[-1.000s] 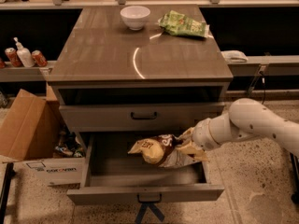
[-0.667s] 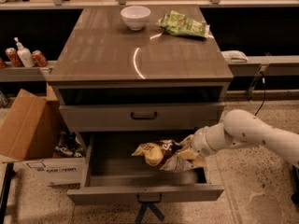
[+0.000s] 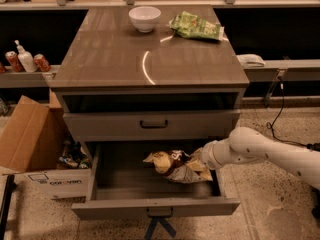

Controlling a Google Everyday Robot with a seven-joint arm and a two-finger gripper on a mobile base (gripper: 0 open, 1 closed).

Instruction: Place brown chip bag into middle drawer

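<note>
The brown chip bag (image 3: 176,166), yellow-tan and dark brown with a silvery edge, lies inside the open middle drawer (image 3: 115,180), toward its right side. My gripper (image 3: 196,160) reaches into the drawer from the right on a white arm and is at the bag's right end, touching it. The bag and the wrist hide the gripper tips. The drawer is pulled far out, with a small dark handle on its front.
On the cabinet top (image 3: 115,59) stand a white bowl (image 3: 144,18) and a green chip bag (image 3: 196,27). The upper drawer front (image 3: 90,126) with a black bar handle is shut. A cardboard box (image 3: 27,144) stands at the left. Cans and a bottle (image 3: 25,60) sit on a left shelf.
The arm has lowered and moved a little left, deeper into the drawer. The brown chip bag has gone down with it and now rests on the drawer floor.
</note>
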